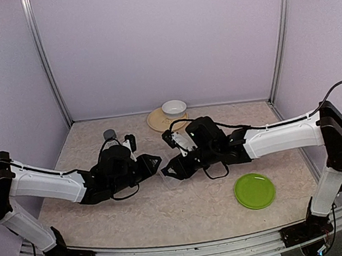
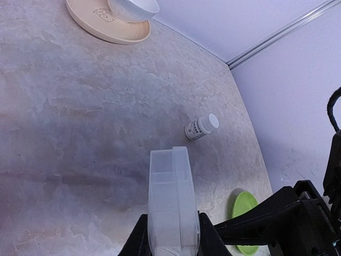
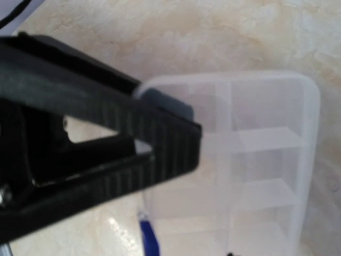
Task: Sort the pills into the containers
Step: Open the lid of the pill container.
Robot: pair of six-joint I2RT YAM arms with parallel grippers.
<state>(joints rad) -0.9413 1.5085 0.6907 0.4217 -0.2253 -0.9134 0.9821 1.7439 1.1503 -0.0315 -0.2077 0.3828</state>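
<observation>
Squarely, pill box (image 2: 173,202) sides in left jaws

— What's at the back edge of the tabletop (image 1: 186,209)?
— A white bowl (image 1: 174,108) sitting on a tan plate (image 1: 155,122), about midway along.
— And toward the front right corner?
— A round green plate (image 1: 254,191), lying flat. Between the two plates, a small white-capped bottle (image 2: 201,128) stands upright.

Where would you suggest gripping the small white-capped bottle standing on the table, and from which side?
Probably the labelled body of the bottle, coming straight down from above and closing across its long axis. It stands upright on the table, nothing touching it, so the top is open; the body looks longer than the cap.
</observation>
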